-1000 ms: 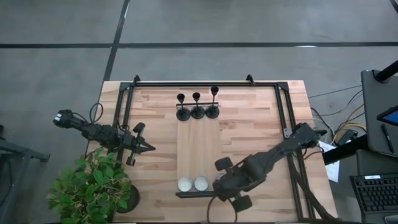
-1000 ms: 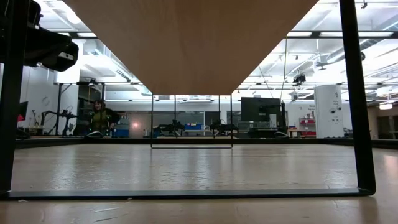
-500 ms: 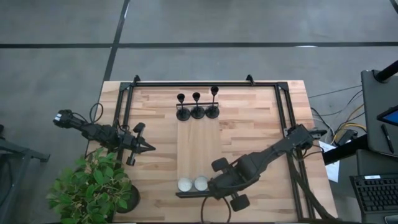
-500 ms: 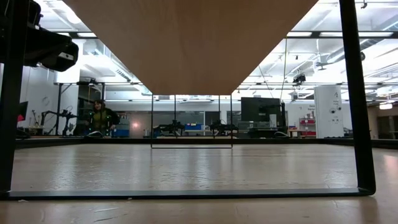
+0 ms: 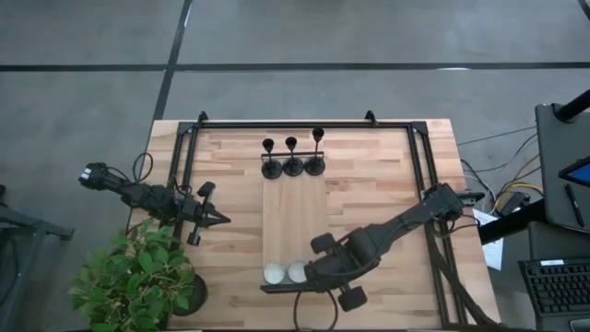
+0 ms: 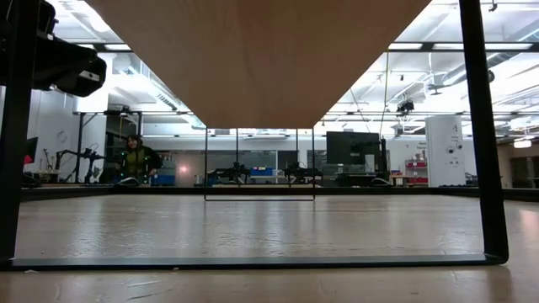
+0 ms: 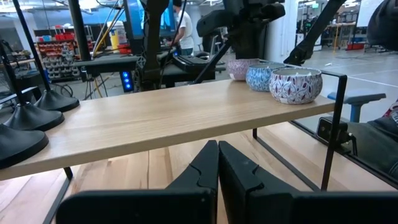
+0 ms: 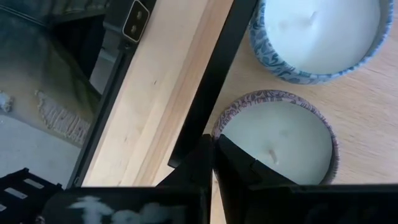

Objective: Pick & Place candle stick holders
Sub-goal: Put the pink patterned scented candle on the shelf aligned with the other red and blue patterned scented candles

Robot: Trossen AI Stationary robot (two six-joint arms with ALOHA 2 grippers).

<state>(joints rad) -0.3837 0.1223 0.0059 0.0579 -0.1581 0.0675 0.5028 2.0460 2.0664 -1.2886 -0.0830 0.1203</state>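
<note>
Three black candle stick holders (image 5: 292, 164) stand on their round bases in a row at the far end of a raised light wood shelf (image 5: 295, 221); three bases show in the left wrist view (image 7: 25, 118). My right gripper (image 5: 309, 276) is shut at the shelf's near end, its tips (image 8: 213, 152) at the rim of a white candle in a patterned tin (image 8: 277, 140). My left gripper (image 5: 224, 219) is shut and empty, left of the shelf above the table. My right gripper's shut fingertips (image 8: 217, 163) stand at the near rim (image 8: 233, 118) of the patterned candle tin, coming from the table's right and near side. I cannot tell whether they touch it. The tin sits upright on the shelf.
A second white candle tin (image 8: 317, 34) sits beside the first; both show at the shelf's near end (image 5: 274, 273). A black metal frame (image 5: 184, 148) edges the table. A potted plant (image 5: 138, 277) stands at the near left corner. A person shows far off in the room (image 6: 135, 158).
My right gripper has moved slightly lower at the candle tins. Nothing else has moved.
</note>
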